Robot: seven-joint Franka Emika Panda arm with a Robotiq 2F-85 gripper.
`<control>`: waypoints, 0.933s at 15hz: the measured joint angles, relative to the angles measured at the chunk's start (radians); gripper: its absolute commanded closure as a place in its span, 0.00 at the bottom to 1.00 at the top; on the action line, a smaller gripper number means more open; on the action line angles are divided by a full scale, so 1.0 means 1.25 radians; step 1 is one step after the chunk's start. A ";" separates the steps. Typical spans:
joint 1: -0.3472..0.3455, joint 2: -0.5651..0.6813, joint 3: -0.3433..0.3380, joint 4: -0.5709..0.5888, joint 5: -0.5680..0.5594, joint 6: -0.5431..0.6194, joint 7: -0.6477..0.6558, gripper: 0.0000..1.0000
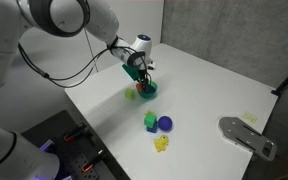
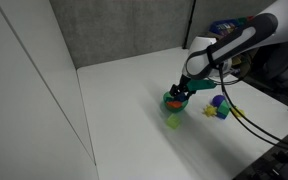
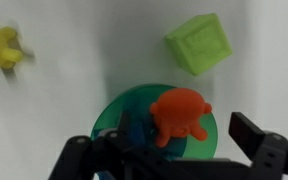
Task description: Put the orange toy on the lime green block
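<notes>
My end effector (image 3: 162, 138) hangs released, its fingers spread wide on either side of the orange toy (image 3: 179, 112) and clear of it. The toy sits inside the dark green bowl (image 3: 114, 115). The lime green block (image 1: 151, 121) lies nearer on the bench (image 1: 214, 80), apart from the bowl, just beside it.

Both exterior views look down across the surface (image 1: 204, 80) from afar, sharing the bowl (image 1: 149, 92); the wrist view hangs close above.
</notes>
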 measured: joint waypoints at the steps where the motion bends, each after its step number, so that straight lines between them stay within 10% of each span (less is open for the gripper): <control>1: 0.000 0.007 0.000 0.007 0.007 0.000 0.000 0.00; 12: -0.018 0.067 0.013 0.056 0.078 0.000 0.000 0.00; 13: -0.021 0.071 0.015 0.059 0.082 0.000 0.000 0.25; 14: -0.025 0.075 0.018 0.064 0.086 0.000 0.000 0.27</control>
